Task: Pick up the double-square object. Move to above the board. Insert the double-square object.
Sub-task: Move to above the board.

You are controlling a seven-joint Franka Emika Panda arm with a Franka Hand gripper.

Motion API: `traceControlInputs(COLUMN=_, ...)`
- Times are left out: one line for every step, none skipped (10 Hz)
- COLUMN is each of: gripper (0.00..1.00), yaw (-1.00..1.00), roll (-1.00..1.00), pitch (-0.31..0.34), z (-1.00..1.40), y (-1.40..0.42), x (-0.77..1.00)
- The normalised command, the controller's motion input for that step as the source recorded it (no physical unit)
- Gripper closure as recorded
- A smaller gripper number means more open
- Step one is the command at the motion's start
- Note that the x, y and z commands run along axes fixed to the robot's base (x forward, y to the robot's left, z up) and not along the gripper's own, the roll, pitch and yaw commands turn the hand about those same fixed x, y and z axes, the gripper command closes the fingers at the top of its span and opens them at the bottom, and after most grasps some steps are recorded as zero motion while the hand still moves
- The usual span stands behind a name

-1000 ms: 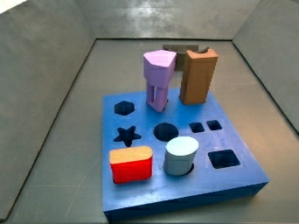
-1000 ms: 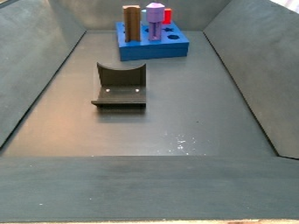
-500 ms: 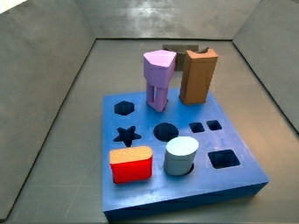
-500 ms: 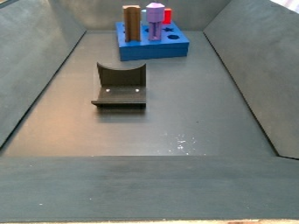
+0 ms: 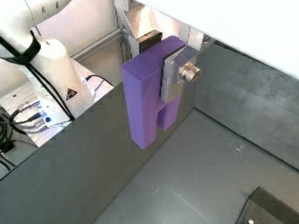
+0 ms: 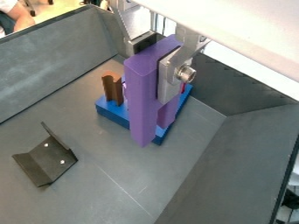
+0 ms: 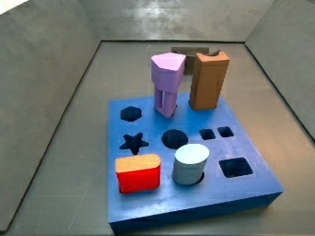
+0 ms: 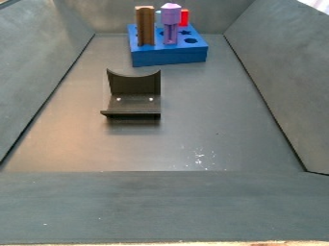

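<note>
- While neither side view shows the arm, both wrist views show the gripper (image 5: 163, 83) high above the grey floor, its silver fingers (image 6: 170, 72) clamped on the slim lilac-purple double-square object (image 6: 149, 94).
- Judged from this, pickup is done; travel to above the thick blue board (image 7: 246, 196) and insertion remain.
- From a wrist view, the board sits behind the held bar, well apart from the dark L-shaped fixture (image 6: 44, 157).
- One finger is hidden behind the bar; the paired square holes (image 7: 216, 133) are open.
</note>
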Motion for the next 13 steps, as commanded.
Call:
traceControlInputs(gripper=1.0, yaw=0.04, roll=-0.04, pitch=0.055, z=0.73, y=-0.03, x=0.0)
traceControlInputs(gripper=1.0, yaw=0.04, roll=-0.04, pitch=0.055, z=0.73, y=-0.03, x=0.0)
traceControlInputs(gripper=1.0, yaw=0.04, roll=-0.04, pitch=0.055, z=0.73, y=-0.03, x=0.0)
traceControlInputs(gripper=1.0, yaw=0.04, roll=-0.04, pitch=0.055, z=0.73, y=-0.03, x=0.0)
traceControlInputs(gripper=1.0, yaw=0.04, roll=-0.04, pitch=0.055, z=0.73, y=-0.03, x=0.0)
traceControlInputs(gripper=1.0, yaw=0.04, roll=-0.04, pitch=0.055, z=0.73, y=-0.03, x=0.0)
traceControlInputs(gripper=1.0, yaw=0.04, roll=-0.04, pitch=0.055, z=0.73, y=-0.03, x=0.0)
traceControlInputs(gripper=1.0, yaw=0.04, roll=-0.04, pitch=0.055, z=0.73, y=-0.03, x=0.0)
traceControlInputs(gripper=1.0, yaw=0.04, roll=-0.04, pitch=0.055, z=0.73, y=-0.03, x=0.0)
traceControlInputs(gripper=1.0, yaw=0.04, roll=-0.04, pitch=0.055, z=0.73, y=-0.03, x=0.0)
traceControlInputs(gripper=1.0, yaw=0.04, roll=-0.04, pitch=0.055, z=0.73, y=-0.03, x=0.0)
traceControlInputs(gripper=1.0, yaw=0.04, roll=-0.04, pitch=0.055, z=0.73, y=-0.03, x=0.0)
traceControlInputs(gripper=1.0, yaw=0.17, roll=0.21, pitch=0.249, z=-0.45, y=-1.0, x=0.95)
